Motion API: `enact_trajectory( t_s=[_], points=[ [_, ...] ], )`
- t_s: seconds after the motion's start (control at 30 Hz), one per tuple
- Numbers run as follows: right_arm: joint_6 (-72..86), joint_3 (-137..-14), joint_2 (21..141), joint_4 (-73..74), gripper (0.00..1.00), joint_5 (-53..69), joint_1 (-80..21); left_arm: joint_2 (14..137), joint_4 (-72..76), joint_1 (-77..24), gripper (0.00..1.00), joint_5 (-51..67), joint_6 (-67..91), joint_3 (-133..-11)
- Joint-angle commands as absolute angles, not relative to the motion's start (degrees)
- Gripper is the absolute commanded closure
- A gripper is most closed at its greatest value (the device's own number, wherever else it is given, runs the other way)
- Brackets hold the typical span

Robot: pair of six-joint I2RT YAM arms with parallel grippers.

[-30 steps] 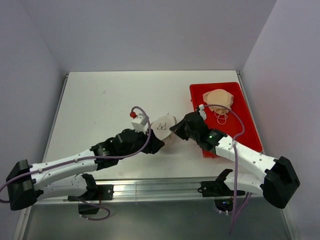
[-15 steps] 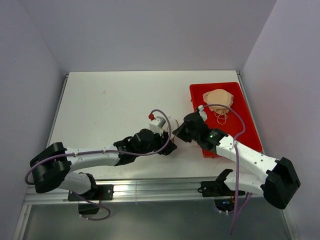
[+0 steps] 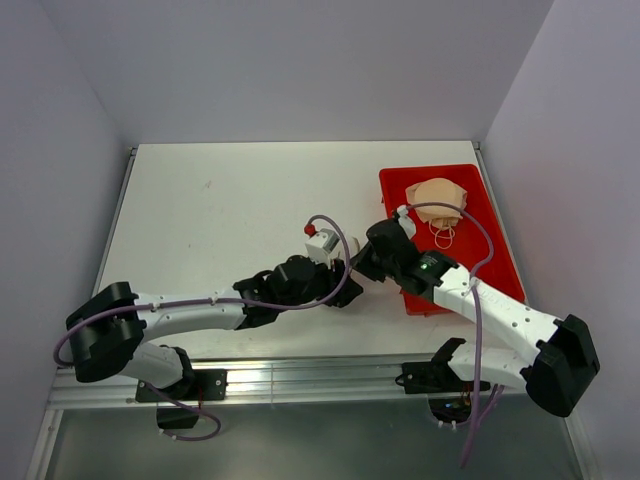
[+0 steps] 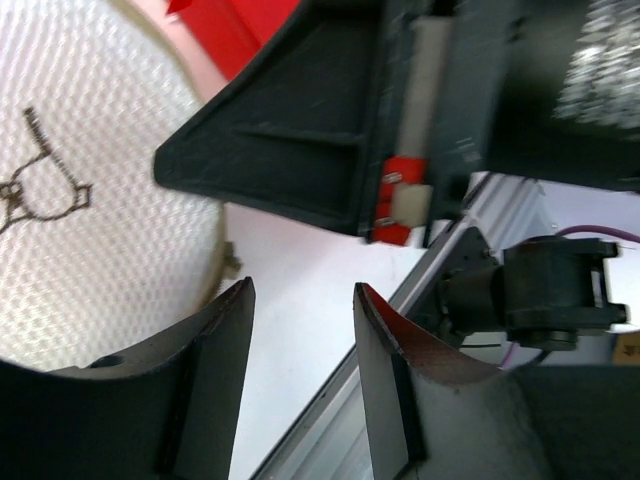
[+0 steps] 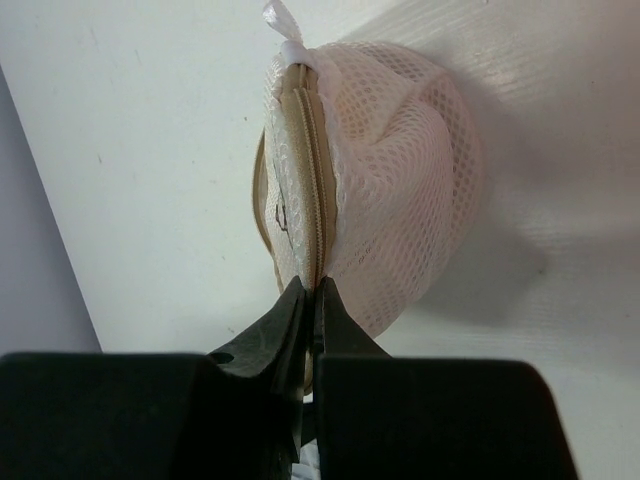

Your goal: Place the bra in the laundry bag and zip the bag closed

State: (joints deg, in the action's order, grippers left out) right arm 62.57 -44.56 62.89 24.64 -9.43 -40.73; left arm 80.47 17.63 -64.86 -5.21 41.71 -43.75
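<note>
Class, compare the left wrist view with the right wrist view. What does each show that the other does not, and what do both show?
Only the left wrist view: a corner of the red tray, the other arm, and the left pincer, open with nothing between its fingers.
Only the right wrist view: the beige zip, a white loop at its far end, and the right pincer, shut on the bag at the zip seam.
Both: the white mesh bag, the black mark on it and the table.
</note>
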Motion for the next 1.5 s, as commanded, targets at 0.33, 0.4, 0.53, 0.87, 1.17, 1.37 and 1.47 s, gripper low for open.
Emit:
enact_trajectory(
  t_s=[0.33,0.4,0.53,0.87,1.17,1.37,1.47],
  points=[
    [60.7,-52.4,65.5,31.7,1.00,-11.2,-41.0,80.8,15.9,-65.2,0.50,-11.1,42.5,-45.9],
    [60.7,-53.2,66.0,32.6,1.00,-11.1,-41.0,80.8,15.9,-65.2,0.50,-11.3,42.5,-46.1],
    [60.9,-54.2,67.4,33.7,1.00,-10.7,-41.1,81.1,15.6,-65.2,0.50,-12.0,42.4,-46.7],
    [60.6,-55.7,68.7,34.8,1.00,-10.4,-41.2,83.8,15.8,-65.2,0.51,-12.0,41.7,-48.8],
    [60.2,-56.1,69.0,34.7,1.00,-10.1,-41.2,85.3,15.1,-65.1,0.52,-13.2,42.1,-49.6],
    [60.2,-55.6,69.2,34.3,1.00,-9.6,-41.3,85.2,14.3,-65.0,0.55,-16.1,43.0,-49.4],
    [60.3,-55.6,69.2,34.4,1.00,-9.6,-41.2,85.3,14.0,-65.0,0.56,-16.9,43.1,-49.7]
  ],
)
